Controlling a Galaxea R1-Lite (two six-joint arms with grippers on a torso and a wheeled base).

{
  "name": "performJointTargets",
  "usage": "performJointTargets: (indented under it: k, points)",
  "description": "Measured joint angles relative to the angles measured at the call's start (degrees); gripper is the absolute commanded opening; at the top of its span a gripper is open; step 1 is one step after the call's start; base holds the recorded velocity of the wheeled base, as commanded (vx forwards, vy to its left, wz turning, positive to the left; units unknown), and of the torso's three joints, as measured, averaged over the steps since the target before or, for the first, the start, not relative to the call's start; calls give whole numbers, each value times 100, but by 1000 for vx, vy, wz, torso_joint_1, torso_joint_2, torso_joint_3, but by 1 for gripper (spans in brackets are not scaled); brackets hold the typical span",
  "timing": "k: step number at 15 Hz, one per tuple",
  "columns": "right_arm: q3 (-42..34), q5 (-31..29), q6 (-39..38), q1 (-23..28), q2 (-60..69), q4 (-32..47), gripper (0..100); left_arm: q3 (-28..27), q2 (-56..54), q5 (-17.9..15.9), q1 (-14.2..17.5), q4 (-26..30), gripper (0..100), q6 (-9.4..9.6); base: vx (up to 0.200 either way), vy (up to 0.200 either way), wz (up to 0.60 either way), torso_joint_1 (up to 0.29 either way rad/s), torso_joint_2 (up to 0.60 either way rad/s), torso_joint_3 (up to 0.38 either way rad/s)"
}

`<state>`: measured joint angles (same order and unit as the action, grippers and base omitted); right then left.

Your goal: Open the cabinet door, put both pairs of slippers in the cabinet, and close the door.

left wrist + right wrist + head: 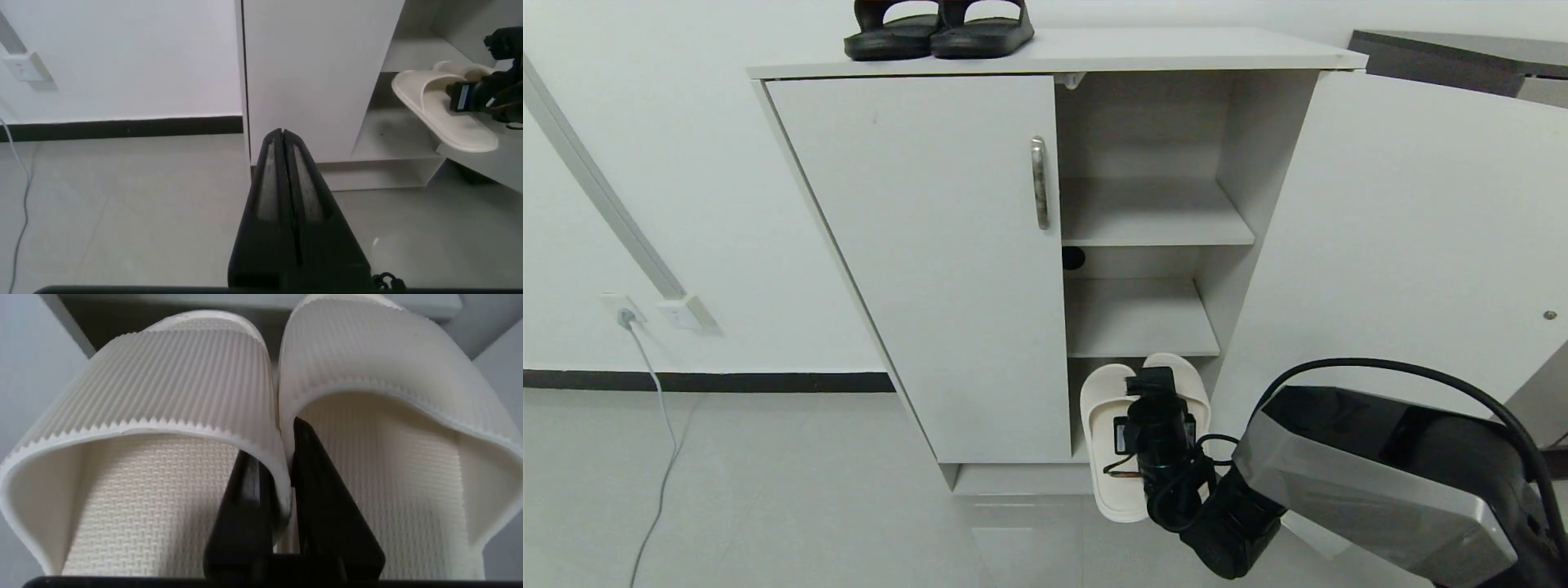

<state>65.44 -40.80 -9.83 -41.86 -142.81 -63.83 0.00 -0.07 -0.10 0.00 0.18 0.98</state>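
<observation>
white cabinet (pixel 915 269) across the middle of the head view, left door shut, right door (pixel 1413 245) swung wide toward the right edge, two shelves and a bottom compartment exposed between them.

white slippers (pixel 1107 425) at lower centre, a pair side by side, toe ends in front of the mouth of the bottom compartment, heel ends farther out from the cabinet's front. seen side-on from the left wrist view (pixel 445 106), tilted and off the compartment floor.

black slippers (pixel 939 33) at top centre, a pair side by side on the cabinet's top.

right gripper (pixel 1152 384) clamped on the white slippers. from its own wrist view, black fingers (pixel 253 498) pinching the two touching inner edges of the ribbed straps.

left gripper (pixel 282 139) over grey floor tiles (pixel 122 204) before the shut door, fingers pressed together, holding nothing.

metal handle (pixel 1039 182) upright near the shut door's right edge.

wall socket (pixel 625 314) at left centre, grey cable (pixel 666 457) trailing down from it to the floor.
</observation>
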Motion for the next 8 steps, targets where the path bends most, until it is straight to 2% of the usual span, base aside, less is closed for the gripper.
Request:
performJointTargets:
  k: [5,8]
  points:
    - [-48,-41,627,61,-143,-1064,0,0,0,10,0,-2,0,0,0,0,0,0,0,0]
    - [-48,-30,745,88,-232,-1229,0,0,0,17,0,0,0,0,0,0,0,0,0,0]
